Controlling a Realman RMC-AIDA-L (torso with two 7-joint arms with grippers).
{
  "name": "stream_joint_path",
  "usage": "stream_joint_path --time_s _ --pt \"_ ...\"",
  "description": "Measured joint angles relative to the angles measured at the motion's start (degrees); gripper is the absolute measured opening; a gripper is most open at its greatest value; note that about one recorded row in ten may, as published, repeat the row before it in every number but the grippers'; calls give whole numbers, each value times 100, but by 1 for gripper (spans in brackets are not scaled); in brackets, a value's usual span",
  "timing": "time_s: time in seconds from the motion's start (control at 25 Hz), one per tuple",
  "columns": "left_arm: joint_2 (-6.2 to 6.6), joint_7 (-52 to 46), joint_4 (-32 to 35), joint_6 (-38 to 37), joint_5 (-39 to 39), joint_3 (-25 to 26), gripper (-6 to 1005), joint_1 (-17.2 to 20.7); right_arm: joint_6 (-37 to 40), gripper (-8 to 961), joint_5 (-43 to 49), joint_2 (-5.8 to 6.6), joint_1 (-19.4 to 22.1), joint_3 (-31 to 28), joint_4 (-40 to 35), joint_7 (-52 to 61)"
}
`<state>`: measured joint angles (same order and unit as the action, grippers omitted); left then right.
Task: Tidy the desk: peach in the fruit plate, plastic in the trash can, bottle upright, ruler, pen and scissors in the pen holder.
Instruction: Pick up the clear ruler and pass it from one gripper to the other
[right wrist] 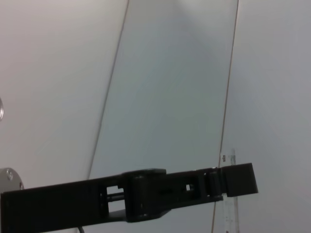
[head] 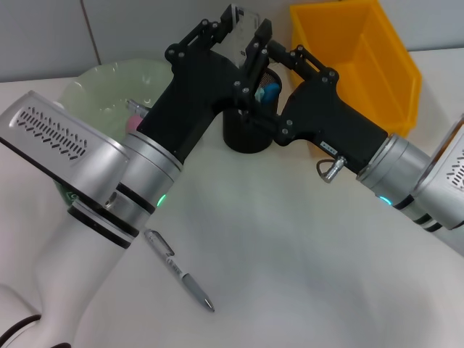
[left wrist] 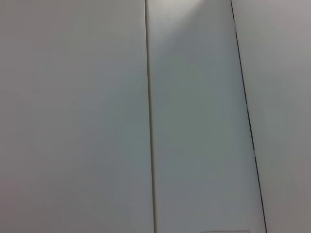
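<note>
A silver ballpoint pen (head: pixel 180 271) lies on the white desk (head: pixel 290 261) nearest the robot, untouched. Beyond it both silver-white arms slant up and inward over the black mesh pen holder (head: pixel 246 134). The left gripper (head: pixel 226 30) pinches a clear plastic ruler (head: pixel 243 32), the right gripper open beside it, before the yellow plastic bin (head: pixel 362 58).

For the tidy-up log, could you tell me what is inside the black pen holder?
In the pen holder, only something blue and pale green shows at the rim; both grippers cover the rest.
</note>
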<state>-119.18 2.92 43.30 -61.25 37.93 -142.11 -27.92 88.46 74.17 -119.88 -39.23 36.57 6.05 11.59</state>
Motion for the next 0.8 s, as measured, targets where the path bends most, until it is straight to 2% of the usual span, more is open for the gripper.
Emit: stream_joint_path --time_s 0.64,0.8 --pt "0 14 -24 0 -14 -74 480 9 -28 760 -18 0 -63 -10 81 -7" --pt "0 16 -16 0 -14 -79 484 18 -28 646 -7 0 -54 -53 85 -8"
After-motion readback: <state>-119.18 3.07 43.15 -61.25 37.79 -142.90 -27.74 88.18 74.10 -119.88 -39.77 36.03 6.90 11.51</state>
